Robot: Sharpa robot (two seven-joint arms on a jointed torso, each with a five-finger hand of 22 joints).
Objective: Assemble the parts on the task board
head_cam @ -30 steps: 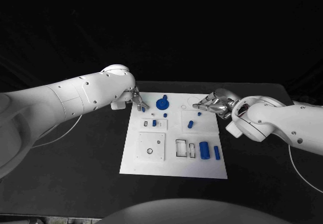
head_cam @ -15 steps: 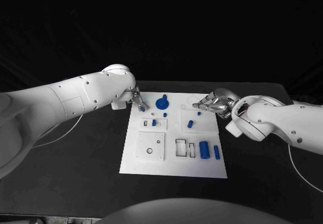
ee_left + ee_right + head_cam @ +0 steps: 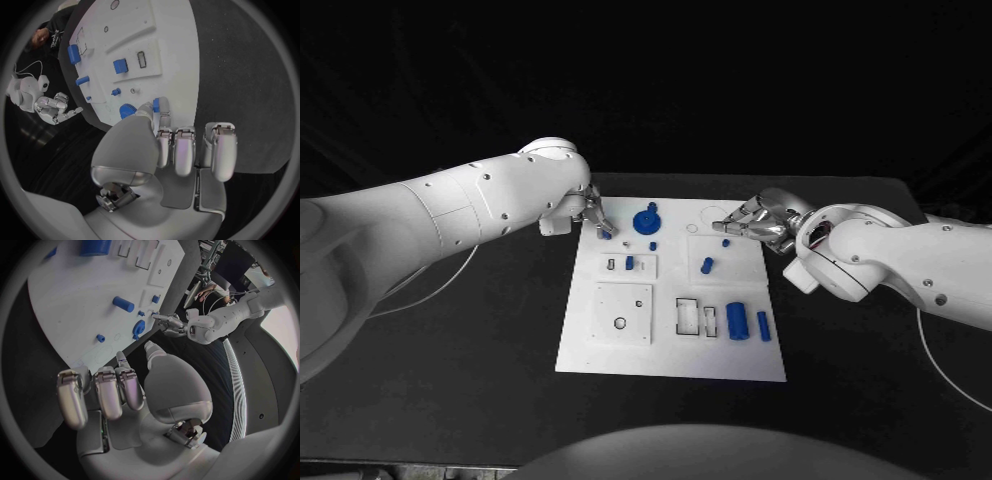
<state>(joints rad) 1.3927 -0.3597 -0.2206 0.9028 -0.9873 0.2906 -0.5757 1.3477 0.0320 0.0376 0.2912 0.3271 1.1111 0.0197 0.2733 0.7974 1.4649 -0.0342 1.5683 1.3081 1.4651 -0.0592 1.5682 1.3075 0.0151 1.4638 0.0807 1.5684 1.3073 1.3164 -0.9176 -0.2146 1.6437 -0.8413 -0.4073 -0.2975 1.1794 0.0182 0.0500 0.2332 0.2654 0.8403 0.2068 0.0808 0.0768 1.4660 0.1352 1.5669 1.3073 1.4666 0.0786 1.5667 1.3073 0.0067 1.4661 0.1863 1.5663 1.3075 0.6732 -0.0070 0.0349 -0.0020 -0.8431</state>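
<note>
The black table (image 3: 473, 350) lay under everything, and the white task board (image 3: 675, 350) sat in the middle of it, the landmark for all that follows. The left hand (image 3: 593, 217) hung at the board's far left corner, and it was pinching a small blue part (image 3: 157, 105) between thumb and a fingertip, right at the board's edge; its other fingers (image 3: 185, 152) were curled in side by side. The right hand (image 3: 750, 222) sat at the board's far right edge, fingers drawn in with the thumb reaching toward them; whether it held anything, I could not tell. On the board, the blue round gear-like part (image 3: 648, 220) stood near the far edge, just beside the left hand. Two blue blocks (image 3: 737, 322) lay side by side near the board's right edge, toward the near end. A small blue cylinder (image 3: 708, 266) lay mid-board, and a blue peg (image 3: 630, 263) stood in a slot left of it.
</note>
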